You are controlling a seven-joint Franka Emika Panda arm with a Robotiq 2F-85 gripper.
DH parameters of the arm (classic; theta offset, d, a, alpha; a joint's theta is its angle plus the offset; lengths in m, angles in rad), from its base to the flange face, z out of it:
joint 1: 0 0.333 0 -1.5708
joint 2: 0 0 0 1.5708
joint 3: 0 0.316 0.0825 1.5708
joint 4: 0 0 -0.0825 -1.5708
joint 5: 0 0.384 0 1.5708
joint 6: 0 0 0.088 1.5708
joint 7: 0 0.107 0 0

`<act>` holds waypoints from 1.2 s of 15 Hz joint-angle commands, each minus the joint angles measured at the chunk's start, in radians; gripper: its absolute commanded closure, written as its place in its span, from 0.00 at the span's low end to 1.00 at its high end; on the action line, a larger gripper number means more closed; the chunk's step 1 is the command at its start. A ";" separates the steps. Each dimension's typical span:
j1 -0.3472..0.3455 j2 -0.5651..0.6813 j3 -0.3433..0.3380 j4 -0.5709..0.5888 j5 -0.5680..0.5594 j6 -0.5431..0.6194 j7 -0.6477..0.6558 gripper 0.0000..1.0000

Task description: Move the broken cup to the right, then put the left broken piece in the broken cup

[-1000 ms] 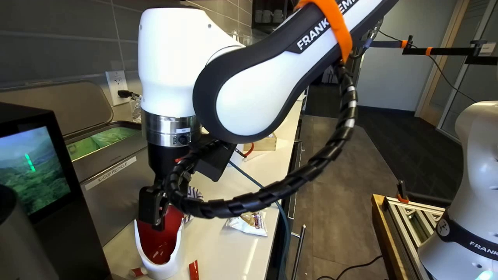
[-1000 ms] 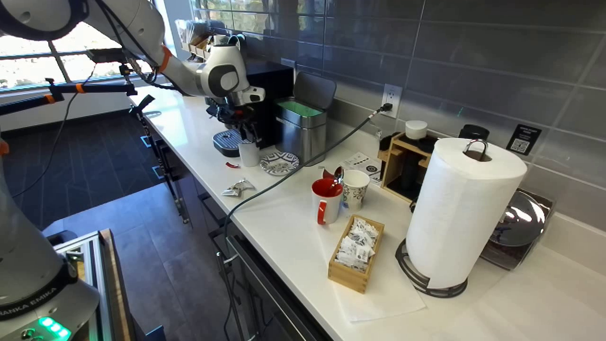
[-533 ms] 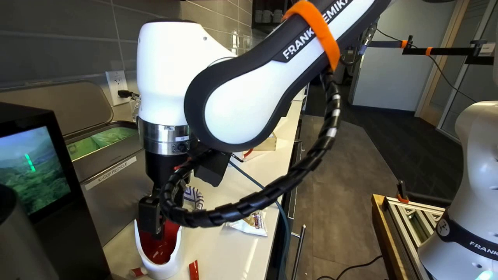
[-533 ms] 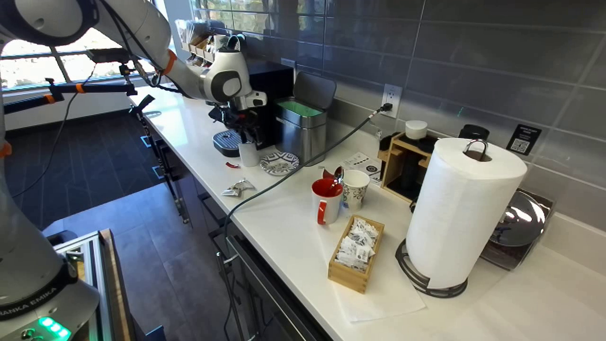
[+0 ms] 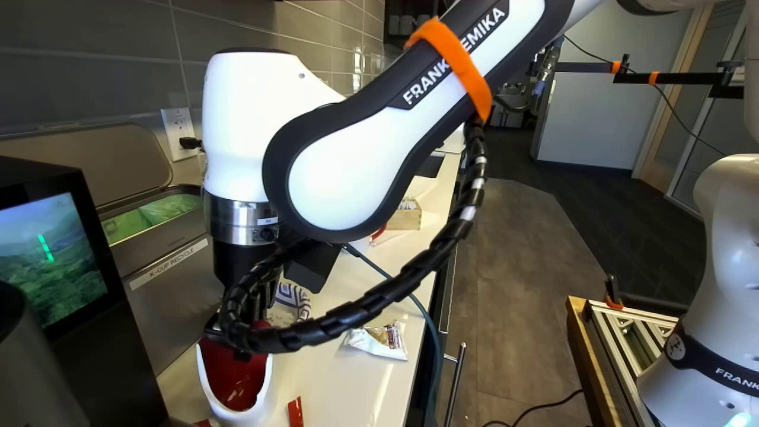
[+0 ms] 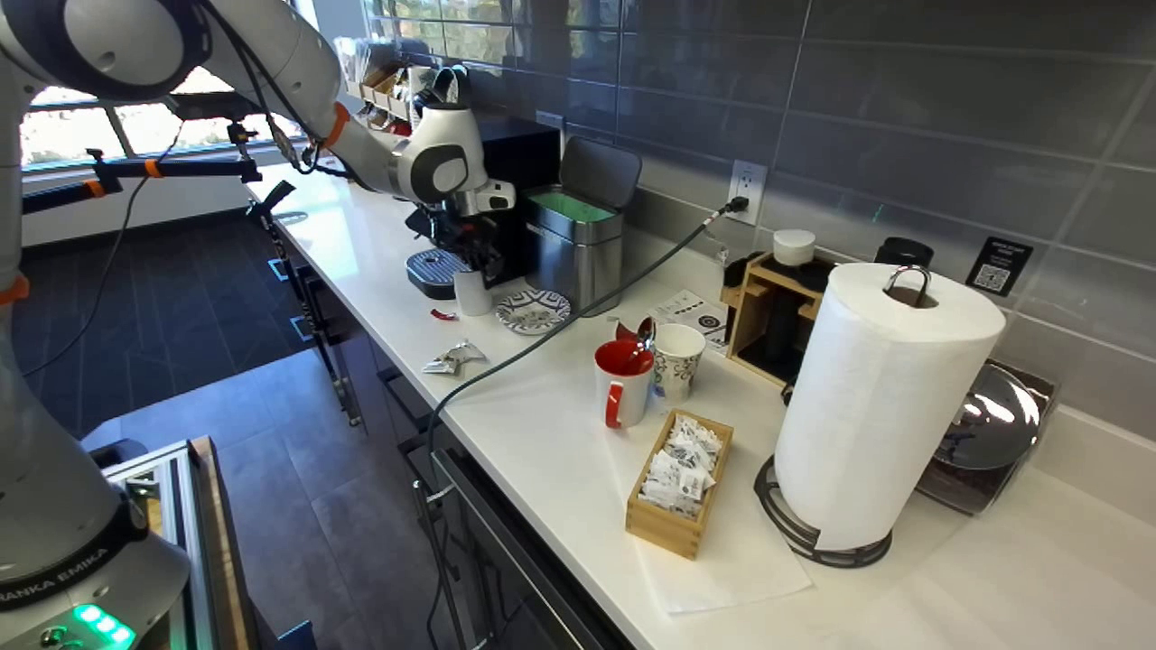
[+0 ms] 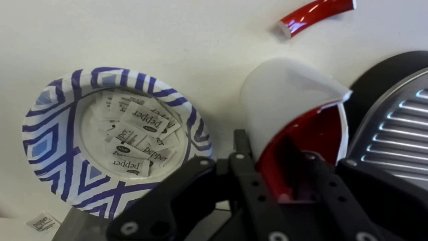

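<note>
one wall of the broken cup (image 7: 277, 88) is being straddled by the hand (image 7: 265, 142), fingers (image 7: 241, 142) being held outside and inside; whether it is being gripped cannot be told. in the wrist view the cup's bulk is being shown toward two o'clock, on the tabletop (image 7: 214, 36); a pinch is probably being called for.

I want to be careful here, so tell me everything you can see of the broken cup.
The broken cup is white outside and glossy red inside, ceramic-looking, its rim sweeping down along a broken side. It appears to stand roughly upright on the counter, between the patterned plate and ridged tray. The hand straddles its wall, one finger outside, one inside; whether it grips is unclear.
</note>
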 commanded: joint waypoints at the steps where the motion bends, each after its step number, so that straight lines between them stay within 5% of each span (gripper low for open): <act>1: -0.019 0.019 0.017 0.021 0.057 0.002 -0.060 1.00; 18: -0.055 -0.210 -0.045 -0.039 0.034 -0.093 -0.022 0.97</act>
